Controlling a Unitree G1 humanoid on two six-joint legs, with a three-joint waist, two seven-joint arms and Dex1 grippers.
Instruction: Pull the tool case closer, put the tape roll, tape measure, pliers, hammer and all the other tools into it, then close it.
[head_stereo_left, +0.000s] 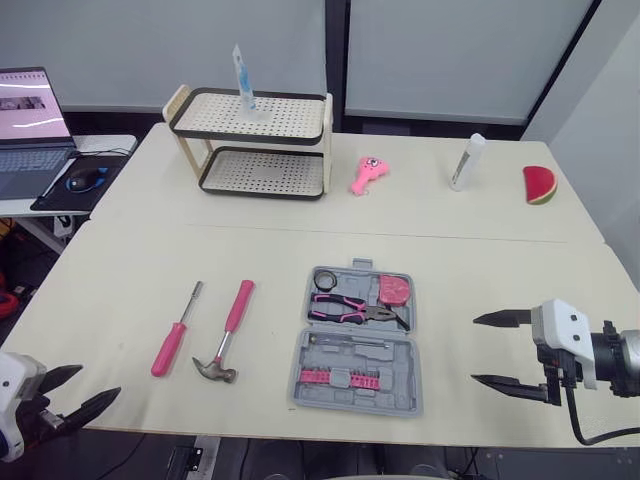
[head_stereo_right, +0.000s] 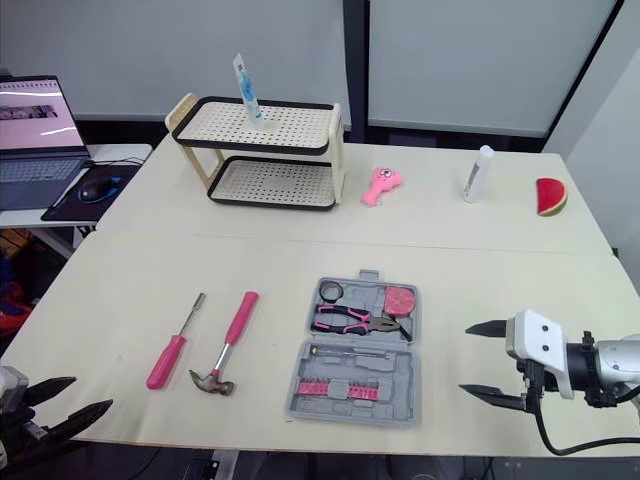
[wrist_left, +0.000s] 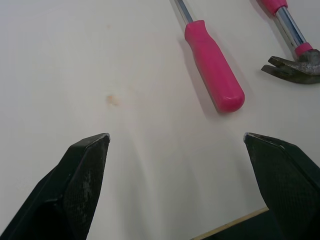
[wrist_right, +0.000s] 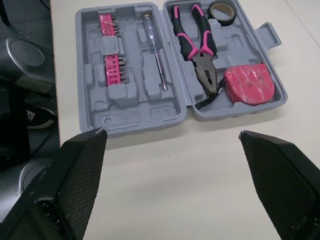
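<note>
The tool case (head_stereo_left: 357, 340) is lying open near the table's front edge, holding the tape roll (head_stereo_left: 325, 278), pliers (head_stereo_left: 355, 310) and tape measure (head_stereo_left: 395, 288), so packing seems to be under way, with the left gripper (head_stereo_left: 98, 382) and right gripper (head_stereo_left: 474, 350) hanging spread and empty, probably needing next to grasp the hammer (head_stereo_left: 228, 335) or screwdriver (head_stereo_left: 174, 335) lying left of it.

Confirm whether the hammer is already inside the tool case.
No, the hammer lies on the table next to the screwdriver, apart from the open tool case.
</note>
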